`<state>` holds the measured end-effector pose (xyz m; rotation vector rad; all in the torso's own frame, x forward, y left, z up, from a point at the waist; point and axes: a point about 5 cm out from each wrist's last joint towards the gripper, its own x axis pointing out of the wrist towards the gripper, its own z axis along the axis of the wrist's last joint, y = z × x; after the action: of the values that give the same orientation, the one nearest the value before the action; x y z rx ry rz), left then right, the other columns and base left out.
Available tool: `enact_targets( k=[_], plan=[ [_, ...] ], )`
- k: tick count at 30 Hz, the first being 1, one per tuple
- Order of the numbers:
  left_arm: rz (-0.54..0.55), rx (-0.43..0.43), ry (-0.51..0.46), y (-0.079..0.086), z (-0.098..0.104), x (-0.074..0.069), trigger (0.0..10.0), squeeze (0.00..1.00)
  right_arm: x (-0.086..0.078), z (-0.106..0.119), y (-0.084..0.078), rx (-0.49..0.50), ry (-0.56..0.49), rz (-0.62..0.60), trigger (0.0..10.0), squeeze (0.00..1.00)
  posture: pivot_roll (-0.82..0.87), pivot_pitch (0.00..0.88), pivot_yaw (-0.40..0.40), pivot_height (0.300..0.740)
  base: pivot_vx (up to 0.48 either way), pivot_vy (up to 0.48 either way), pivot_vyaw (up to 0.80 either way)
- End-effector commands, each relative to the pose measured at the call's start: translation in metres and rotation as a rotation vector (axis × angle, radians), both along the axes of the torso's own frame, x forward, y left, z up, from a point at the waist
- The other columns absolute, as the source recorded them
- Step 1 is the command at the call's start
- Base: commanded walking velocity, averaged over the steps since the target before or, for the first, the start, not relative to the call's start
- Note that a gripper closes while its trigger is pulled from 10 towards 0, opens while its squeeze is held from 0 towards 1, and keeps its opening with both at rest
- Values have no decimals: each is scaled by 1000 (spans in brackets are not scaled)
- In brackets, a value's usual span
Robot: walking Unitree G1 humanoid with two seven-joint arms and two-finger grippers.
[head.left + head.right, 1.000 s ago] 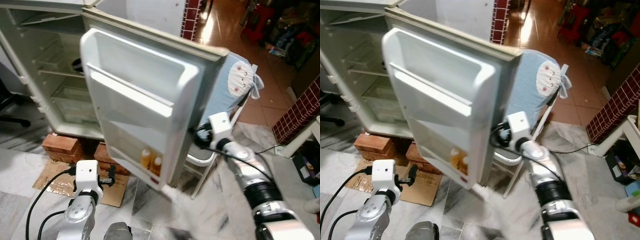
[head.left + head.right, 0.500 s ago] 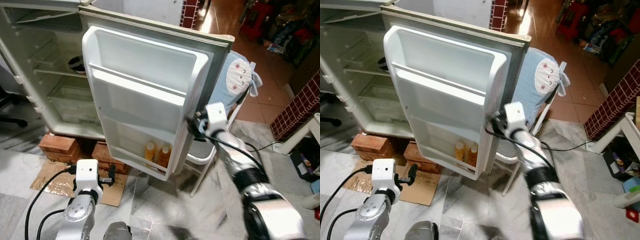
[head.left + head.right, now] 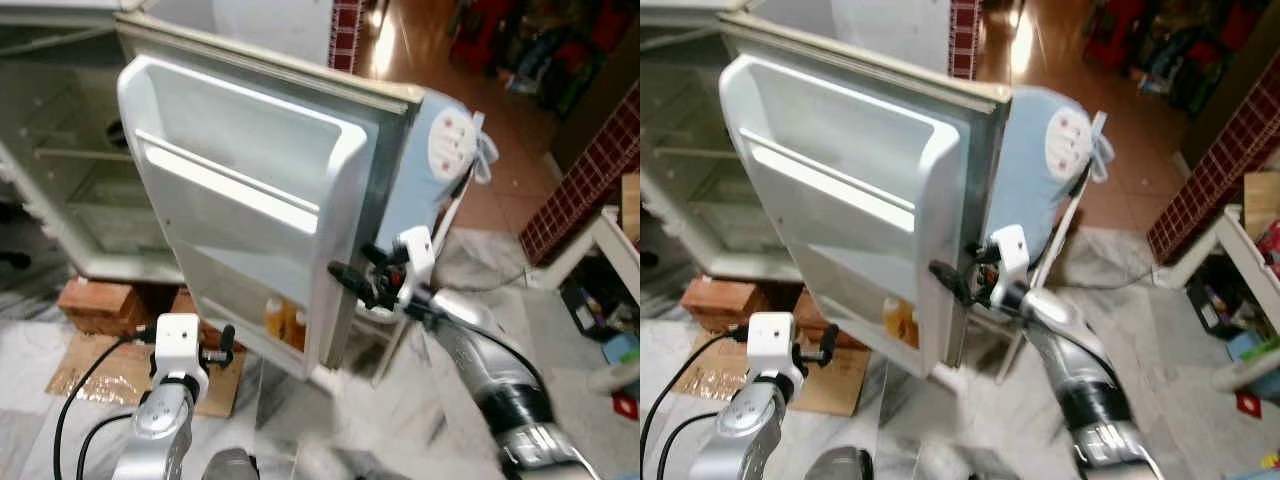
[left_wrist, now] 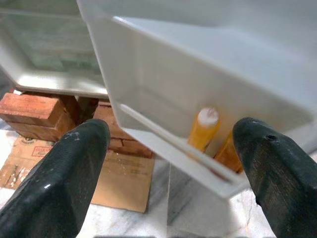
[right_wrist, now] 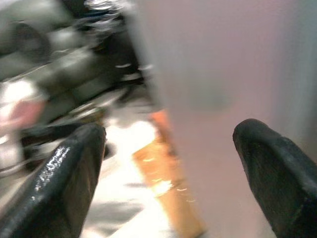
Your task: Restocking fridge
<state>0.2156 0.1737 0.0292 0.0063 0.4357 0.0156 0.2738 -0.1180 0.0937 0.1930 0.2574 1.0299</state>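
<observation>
White fridge door [image 3: 250, 190] ajar, two orange bottles [image 4: 205, 130] standing in its bottom rack; right gripper [image 3: 345, 275] at door edge, fingers spread; left gripper [image 4: 168, 163] low, fingers parted, grasping nothing

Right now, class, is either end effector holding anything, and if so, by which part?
Nothing is held. The right end effector is open at the fridge door's outer edge; the left end effector is open, facing the door's bottom shelf.

door shelf [image 4: 163, 148], 2 orange bottles [image 4: 204, 130]
</observation>
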Motion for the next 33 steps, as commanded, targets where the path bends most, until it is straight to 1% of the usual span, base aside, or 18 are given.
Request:
enact_targets(
  k=[1,5,7,8,9,10,12,14,15,17,18,19,21,22,28,29,30,33],
  plan=[
    [2,11,16,4,-3,-1,10000,0,-12,-11,-20,-73,40,55,10000,0,82,0,-37,740,0,0,0],
    [-3,13,20,5,-4,0,10000,0,-42,-42,-82,-388,125,106,10000,0,62,0,-32,740,0,0,0],
    [-14,15,21,4,-4,1,10000,0,-48,-54,-118,-614,170,67,10000,0,57,0,-28,740,0,0,0],
    [-17,16,21,4,-5,2,10000,0,-48,-57,-128,-685,175,46,10000,0,56,0,-27,740,0,0,0],
    [-20,17,21,4,-4,3,10000,0,-41,-59,-141,-788,170,-21,10000,0,55,0,-26,740,0,0,0],
    [-20,17,21,4,-4,3,10000,0,-41,-59,-141,-788,170,-21,10000,0,55,0,-26,740,0,0,0],
    [-25,19,18,3,-4,4,10000,0,-12,-53,-160,-962,87,-253,10000,0,59,0,-23,740,0,0,0],
    [-29,22,16,2,-4,5,10000,0,19,-35,-165,-999,-30,-507,10000,0,61,0,-21,740,0,0,0],
    [-30,23,16,2,-4,5,10000,0,27,-28,-165,-988,-69,-579,10000,0,67,0,-21,740,0,0,0],
    [-29,24,17,3,-3,5,10000,0,49,-6,-154,-869,-176,-736,10000,0,70,0,-19,740,0,0,0],
    [-24,28,20,4,-3,4,10000,0,58,4,-145,-746,-191,-806,10000,0,75,0,-19,740,0,0,0],
    [-3,32,25,5,-3,3,10000,0,70,17,-128,-536,-186,-878,10000,0,77,0,-20,740,0,0,0],
    [31,38,26,7,-3,2,10000,0,79,26,-106,-365,-180,-880,10000,0,84,0,-22,740,0,0,0],
    [95,42,30,13,-3,-1,10000,0,82,31,-81,-228,-162,-841,10000,0,89,0,-25,740,0,0,0],
    [168,17,38,20,-5,-5,10000,0,72,23,-30,-51,-45,-677,10000,0,97,0,-32,740,0,0,0],
    [168,17,38,20,-5,-5,10000,0,72,23,-30,-51,-45,-677,10000,0,97,0,-32,740,0,0,0],
    [177,27,38,21,-4,-4,10000,0,65,21,-14,0,-10,-618,10000,0,95,0,-31,740,0,0,0],
    [180,31,38,22,-3,-3,10000,0,57,21,0,79,35,-571,10000,0,88,0,-26,740,0,366,0]
  ],
)
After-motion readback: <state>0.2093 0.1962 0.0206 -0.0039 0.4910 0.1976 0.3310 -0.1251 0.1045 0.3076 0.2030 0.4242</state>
